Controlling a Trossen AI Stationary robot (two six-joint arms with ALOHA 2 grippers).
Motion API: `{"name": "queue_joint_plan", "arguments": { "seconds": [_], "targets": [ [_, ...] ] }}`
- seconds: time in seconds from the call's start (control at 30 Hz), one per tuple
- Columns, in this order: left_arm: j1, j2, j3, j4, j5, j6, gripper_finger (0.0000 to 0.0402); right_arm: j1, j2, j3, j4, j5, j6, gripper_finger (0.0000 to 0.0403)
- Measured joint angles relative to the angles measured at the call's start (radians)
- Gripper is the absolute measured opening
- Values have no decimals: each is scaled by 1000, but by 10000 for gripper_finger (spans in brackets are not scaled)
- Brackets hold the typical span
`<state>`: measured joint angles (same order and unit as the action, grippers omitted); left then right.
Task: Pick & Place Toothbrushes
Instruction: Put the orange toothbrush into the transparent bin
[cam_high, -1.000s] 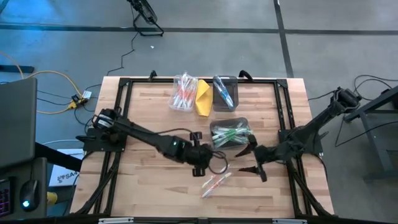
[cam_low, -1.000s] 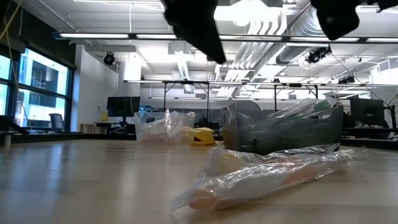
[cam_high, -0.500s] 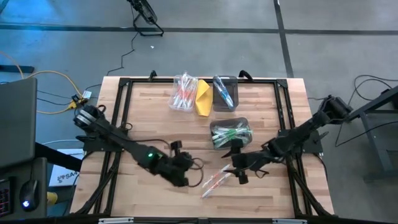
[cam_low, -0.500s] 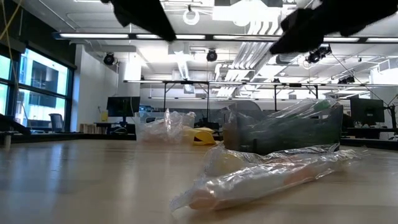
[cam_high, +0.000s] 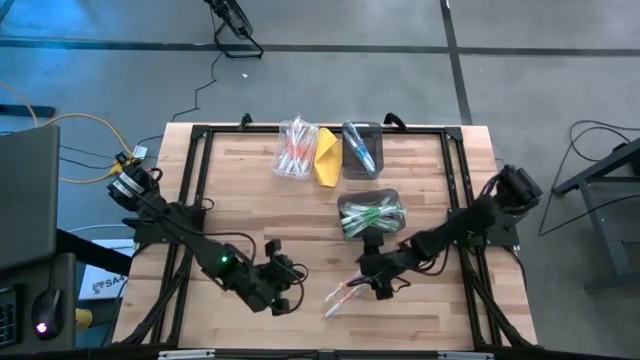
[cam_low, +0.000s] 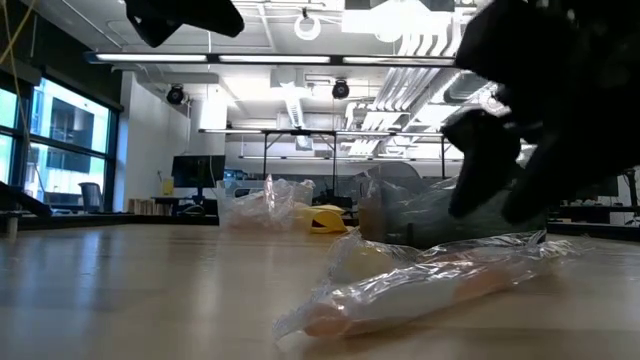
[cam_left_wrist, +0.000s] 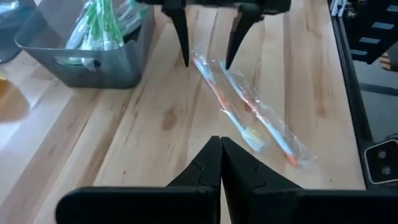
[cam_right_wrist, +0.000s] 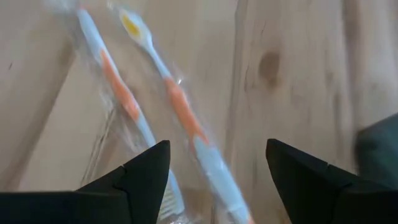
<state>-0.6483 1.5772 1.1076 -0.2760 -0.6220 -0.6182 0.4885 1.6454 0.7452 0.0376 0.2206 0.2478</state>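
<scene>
Right gripper (cam_left_wrist: 207, 62) fingers spread over wrapped orange toothbrushes (cam_left_wrist: 249, 118)

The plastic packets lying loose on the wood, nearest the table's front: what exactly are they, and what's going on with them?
The packets are two clear, crinkled plastic sleeves, each holding one white toothbrush with orange parts, side by side. They lie flat and slanted on the bare wooden table, in front of the grey bin of green brushes. The right gripper hangs over one end, fingers open and pointing down either side of them; whether the fingers touch them cannot be told. The left gripper waits shut beside them.
</scene>
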Motion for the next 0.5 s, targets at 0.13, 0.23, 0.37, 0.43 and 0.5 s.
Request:
{"name": "queue_joint_plan", "arguments": {
  "seconds": [0.13,0.23,0.37,0.43,0.5],
  "targets": [
    [0,0,0,29,0,2,0,-8,39,0,-21,-17,39,237],
    [0,0,1,58,-1,24,0,-19,63,0,-36,-18,43,208],
    [0,0,1,58,-2,35,0,-32,79,2,-31,-43,44,164],
    [0,0,1,63,-2,35,0,-32,79,2,-29,-43,46,139],
    [0,0,1,67,-1,35,0,-32,80,2,-24,-40,45,112]
  ]
}}
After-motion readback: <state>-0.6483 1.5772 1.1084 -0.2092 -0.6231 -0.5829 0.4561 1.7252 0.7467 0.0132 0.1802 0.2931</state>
